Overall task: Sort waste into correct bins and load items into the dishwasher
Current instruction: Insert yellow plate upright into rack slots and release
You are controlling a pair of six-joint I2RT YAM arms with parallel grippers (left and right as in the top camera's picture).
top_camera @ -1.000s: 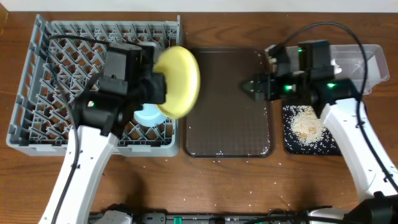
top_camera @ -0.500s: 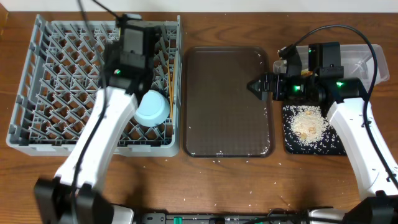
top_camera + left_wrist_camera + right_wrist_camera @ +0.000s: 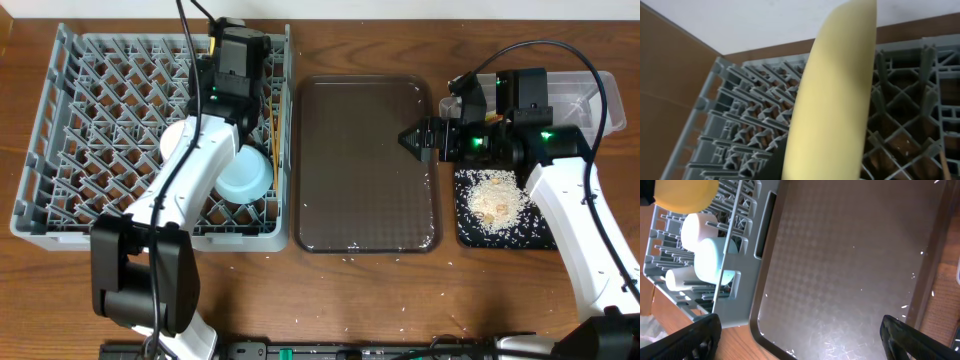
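My left gripper (image 3: pixel 235 70) is over the back right part of the grey dish rack (image 3: pixel 60 150), shut on the yellow plate (image 3: pixel 835 100). It holds the plate on edge above the pegs. In the overhead view the wrist hides most of the plate. The light blue bowl (image 3: pixel 245 175) and a white bowl (image 3: pixel 178 140) lie in the rack, with the chopsticks (image 3: pixel 273 130) by its right wall. My right gripper (image 3: pixel 415 140) is open and empty above the right edge of the dark brown tray (image 3: pixel 365 170). Rice (image 3: pixel 492 195) fills the black tray (image 3: pixel 462 238).
The clear tub (image 3: pixel 590 95) stands at the back right, partly behind my right arm. Loose rice grains (image 3: pixel 350 250) lie along the brown tray's front edge and on the table in front. The right wrist view shows the brown tray (image 3: pixel 840 265) and the rack's corner (image 3: pixel 740 275).
My left arm carried the plate from over the rack's right edge back to the rack's far right part and turned it on edge. My right arm shifted slightly right, then held still.
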